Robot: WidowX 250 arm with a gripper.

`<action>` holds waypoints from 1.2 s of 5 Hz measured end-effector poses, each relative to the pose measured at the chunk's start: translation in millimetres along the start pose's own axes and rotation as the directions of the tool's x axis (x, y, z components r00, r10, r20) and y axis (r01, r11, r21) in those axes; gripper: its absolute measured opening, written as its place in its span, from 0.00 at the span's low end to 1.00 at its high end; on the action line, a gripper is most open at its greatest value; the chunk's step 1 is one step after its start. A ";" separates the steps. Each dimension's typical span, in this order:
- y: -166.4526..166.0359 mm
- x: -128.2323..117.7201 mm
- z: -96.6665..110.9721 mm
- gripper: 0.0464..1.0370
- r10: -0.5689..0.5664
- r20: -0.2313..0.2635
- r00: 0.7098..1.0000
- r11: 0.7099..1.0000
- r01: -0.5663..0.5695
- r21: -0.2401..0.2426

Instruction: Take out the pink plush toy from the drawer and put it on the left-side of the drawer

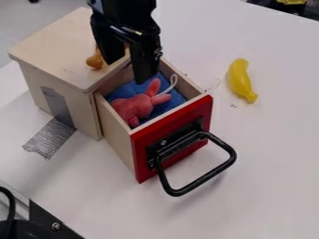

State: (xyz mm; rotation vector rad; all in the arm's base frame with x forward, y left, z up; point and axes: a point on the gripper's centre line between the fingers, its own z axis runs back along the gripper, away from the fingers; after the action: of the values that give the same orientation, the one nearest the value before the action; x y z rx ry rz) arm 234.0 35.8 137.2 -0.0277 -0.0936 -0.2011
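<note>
STEP: pre-grasp; jaws wide apart, holding nothing | TARGET: pink plush toy (133, 108), just below jaws, inside open drawer (142, 161), on blue cloth (163, 108) | NEXT: lower, close on body, lift clear of walls, place left of drawer | DESK (274, 144): toy banana (240, 80), view-right of jaws | ROOM: grey floor (38, 16), beyond jaws, upper left

We see a glossy black robot arm (128, 10) with smooth, rounded surfaces and a few pale glints. Its black two-finger gripper (128, 71) has long, thick, blocky fingers (146, 63). We make out small dark fittings along one finger's outer edge and a narrow whitish streak above the fingers.
</note>
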 end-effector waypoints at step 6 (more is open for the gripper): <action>-11.3 60.6 -67.9 0.96 -0.158 -0.064 0.985 0.986 0.162 0.048</action>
State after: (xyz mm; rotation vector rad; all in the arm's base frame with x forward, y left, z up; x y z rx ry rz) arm 296.9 10.2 75.6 0.0390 -0.0412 -0.3599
